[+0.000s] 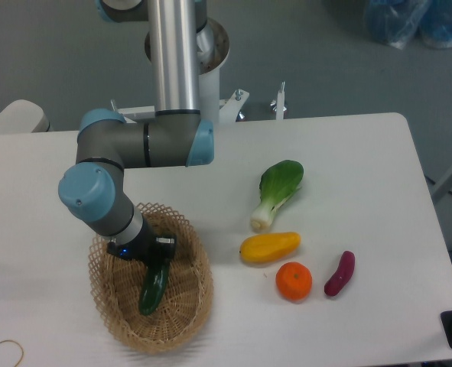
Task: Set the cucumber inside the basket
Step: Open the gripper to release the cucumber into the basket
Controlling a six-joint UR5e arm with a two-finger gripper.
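Observation:
The cucumber (152, 289) is glossy dark green and hangs tilted inside the woven tan basket (186, 306) at the front left of the table. Its lower end is at or just above the basket floor; I cannot tell if it touches. My gripper (157, 260) is over the basket and shut on the cucumber's upper end. The gripper body hides part of the basket's back rim.
A bok choy (278, 189), a yellow fruit (269, 247), an orange (294, 280) and a purple sweet potato (339, 274) lie to the right of the basket. A thin loop of string (11, 349) lies at the front left. The arm's column stands behind.

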